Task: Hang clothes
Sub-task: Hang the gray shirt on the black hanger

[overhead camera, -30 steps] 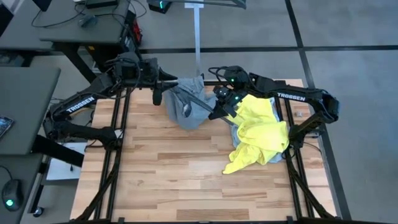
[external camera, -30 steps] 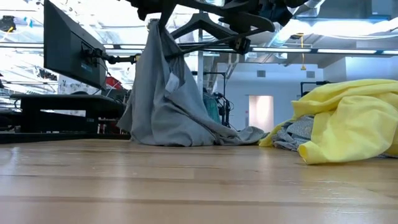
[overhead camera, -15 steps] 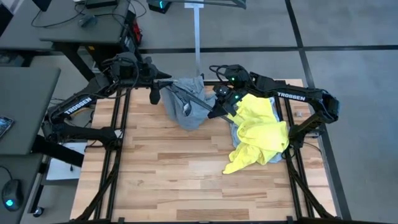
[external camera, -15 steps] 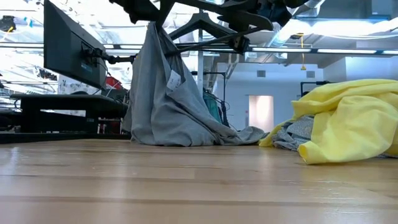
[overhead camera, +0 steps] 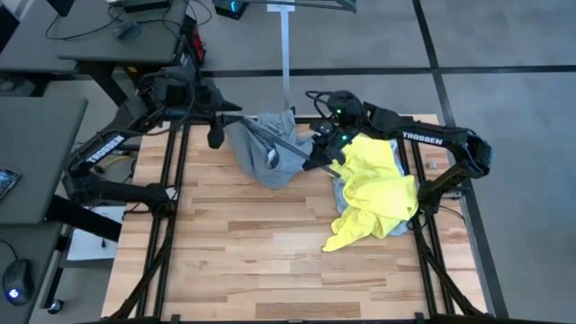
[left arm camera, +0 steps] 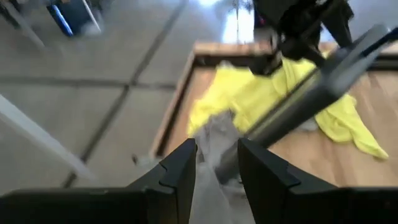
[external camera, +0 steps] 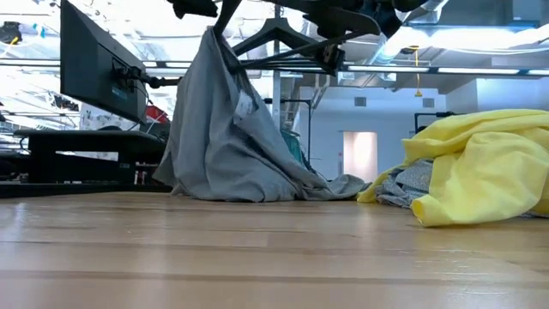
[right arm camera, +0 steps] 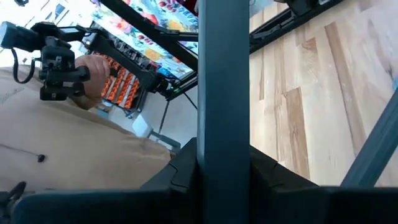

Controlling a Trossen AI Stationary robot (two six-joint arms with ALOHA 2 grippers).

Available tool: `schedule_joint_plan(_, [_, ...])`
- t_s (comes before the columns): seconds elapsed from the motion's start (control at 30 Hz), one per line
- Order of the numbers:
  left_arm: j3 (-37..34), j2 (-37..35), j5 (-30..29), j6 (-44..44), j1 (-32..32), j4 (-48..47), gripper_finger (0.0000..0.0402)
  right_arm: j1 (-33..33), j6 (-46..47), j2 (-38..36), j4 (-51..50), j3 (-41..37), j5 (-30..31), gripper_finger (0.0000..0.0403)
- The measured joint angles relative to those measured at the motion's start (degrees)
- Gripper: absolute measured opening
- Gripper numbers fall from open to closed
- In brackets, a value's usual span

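High view: my left claw [overhead camera: 236, 119] pinches the grey T-shirt [overhead camera: 270, 153], which trails toward my right claw [overhead camera: 317, 162].

Low view: its long axis hangs steeply from claw to table [external camera: 257, 249].

Right wrist: fingers clamp a dark hanger bar [right arm camera: 222, 93].

Grey T-shirt [external camera: 227, 137] hangs draped (yellow T-shirt [external camera: 485, 163] heaped beside) on table [external camera: 257, 257].

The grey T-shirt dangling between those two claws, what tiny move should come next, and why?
Probably the left claw should draw the grey T-shirt further along the black hanger that the right claw holds: its fingers pinch the fabric, and most of the shirt droops onto the table.
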Motion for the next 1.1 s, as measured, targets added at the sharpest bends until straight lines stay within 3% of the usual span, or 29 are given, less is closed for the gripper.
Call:
schedule_joint_plan(0.2, [10.3,7.9,-4.2,5.9,0.8,-17.2,0.0140,-0.9,0.8,-0.6,0.0,0.0,-2.2,0.0059])
schedule_joint_plan(0.3, [13.2,10.1,-5.6,10.7,1.2,-20.9,0.0155,-0.9,0.8,-0.9,-0.2,0.0,-2.6,0.0059])
schedule_joint_plan(0.5, [13.8,10.2,-10.1,19.0,1.2,-20.3,0.0164,-0.8,0.1,-0.9,-0.1,0.0,-2.8,0.0059])
schedule_joint_plan(0.83, [12.6,10.2,-10.4,24.2,1.2,-19.5,0.0164,-0.8,-0.4,-0.9,-0.1,-0.1,-4.0,0.0059])
schedule_joint_plan(1.1, [11.0,11.3,-8.1,22.0,-1.2,-14.7,0.0164,-1.0,-1.3,-0.9,-0.3,-0.1,-4.3,0.0059])
